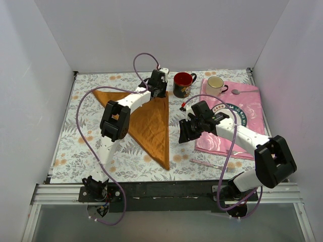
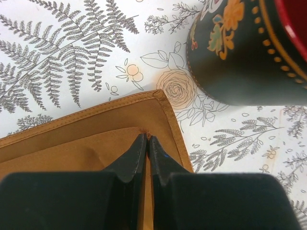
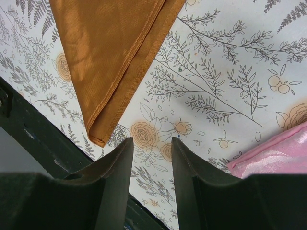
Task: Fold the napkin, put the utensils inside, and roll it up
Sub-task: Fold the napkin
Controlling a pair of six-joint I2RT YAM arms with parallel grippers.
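The rust-orange napkin (image 1: 151, 126) lies folded into a long triangle on the floral tablecloth, its tip pointing toward the front edge. My left gripper (image 1: 157, 92) is at the triangle's far right corner, beside the dark mug. In the left wrist view its jaws (image 2: 146, 137) are pressed together, pinching the corner of the napkin's (image 2: 86, 129) upper layer. My right gripper (image 1: 183, 134) hovers open over bare tablecloth right of the napkin; its wrist view shows the jaws (image 3: 151, 142) apart with nothing between them and the napkin's tip (image 3: 103, 52) to the upper left. One silver fork (image 1: 214, 164) lies near the front edge.
A dark flowered mug (image 1: 182, 84) with a red inside stands just right of the left gripper, filling the left wrist view's upper right (image 2: 240, 52). A white mug (image 1: 215, 84) and a spoon (image 1: 237, 108) sit on the pink cloth (image 1: 247, 101). The black front rail (image 3: 29, 139) runs well in front of the right gripper.
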